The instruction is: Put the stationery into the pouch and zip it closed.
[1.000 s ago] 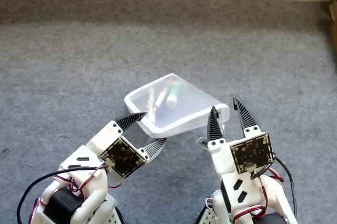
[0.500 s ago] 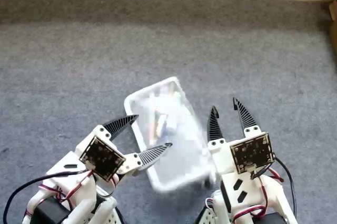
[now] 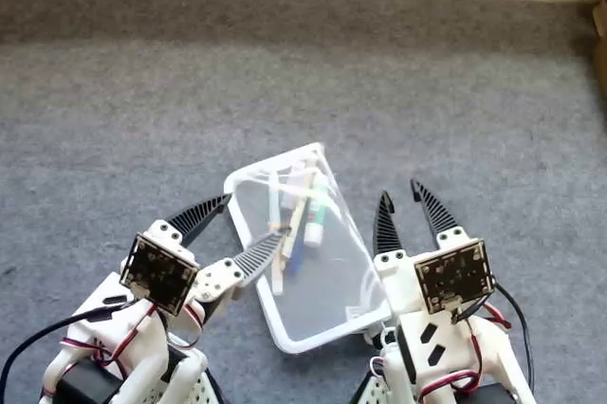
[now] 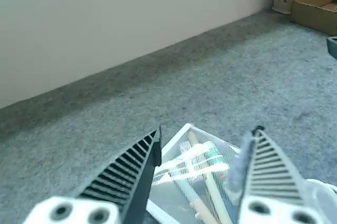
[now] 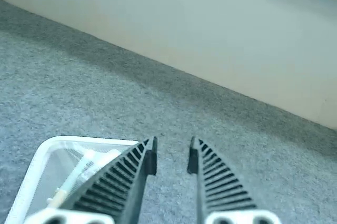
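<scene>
Change: the pouch (image 3: 334, 283) has swung round since a second ago and lies lengthwise between my arms; my left arm has shifted slightly left and up.
Left gripper (image 3: 256, 215): jaws spread wide, empty, one finger over the pouch's left edge.
Right gripper (image 3: 399, 189): jaws narrowly apart, empty, just beside the pouch's right edge.
Stationery (image 3: 303, 216): inside the clear pouch, on the grey carpet (image 3: 142, 91).

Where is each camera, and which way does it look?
High view: up above, looking down at the clear pouch on the carpet; both arms show, left gripper and right gripper.
Left wrist view: on the left arm, facing along the carpet to the wall; its own open gripper shows.
Right wrist view: on the right arm, facing the wall too; its own gripper shows.
Shared: all three see the pouch with pens inside.
</scene>
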You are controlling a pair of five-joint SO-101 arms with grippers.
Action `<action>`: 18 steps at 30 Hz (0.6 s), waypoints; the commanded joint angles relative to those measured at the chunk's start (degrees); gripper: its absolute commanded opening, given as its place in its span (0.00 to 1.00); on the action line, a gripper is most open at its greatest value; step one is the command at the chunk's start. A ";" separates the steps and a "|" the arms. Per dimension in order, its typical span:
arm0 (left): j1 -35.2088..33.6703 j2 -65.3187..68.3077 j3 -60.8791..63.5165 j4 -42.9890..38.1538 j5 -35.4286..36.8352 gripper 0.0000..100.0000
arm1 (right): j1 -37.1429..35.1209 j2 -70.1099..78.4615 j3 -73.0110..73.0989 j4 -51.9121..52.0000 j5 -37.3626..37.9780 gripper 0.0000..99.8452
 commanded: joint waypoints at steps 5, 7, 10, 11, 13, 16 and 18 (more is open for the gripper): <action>-9.71 -0.57 -2.51 -4.75 0.26 0.00 | -0.31 -0.31 -7.34 -1.10 3.60 0.03; -13.23 -0.57 -2.07 -4.40 0.26 0.01 | -0.31 -0.31 -7.34 0.84 3.60 0.03; -19.47 -0.57 0.75 -4.40 0.26 0.01 | -0.31 -0.31 -7.25 5.32 3.60 0.03; -21.41 -0.57 2.07 -4.48 0.26 0.01 | -0.31 -0.31 -7.25 7.43 3.52 0.03; -24.31 -0.57 4.62 -4.75 0.26 0.01 | -0.40 -0.31 -7.69 12.18 3.43 0.03; -27.30 -0.57 8.31 -4.40 0.26 0.01 | -0.31 -0.31 -7.34 16.66 0.26 0.03; -28.26 -0.57 11.56 -4.57 0.26 0.01 | -0.31 -0.31 -7.34 17.71 -2.20 0.03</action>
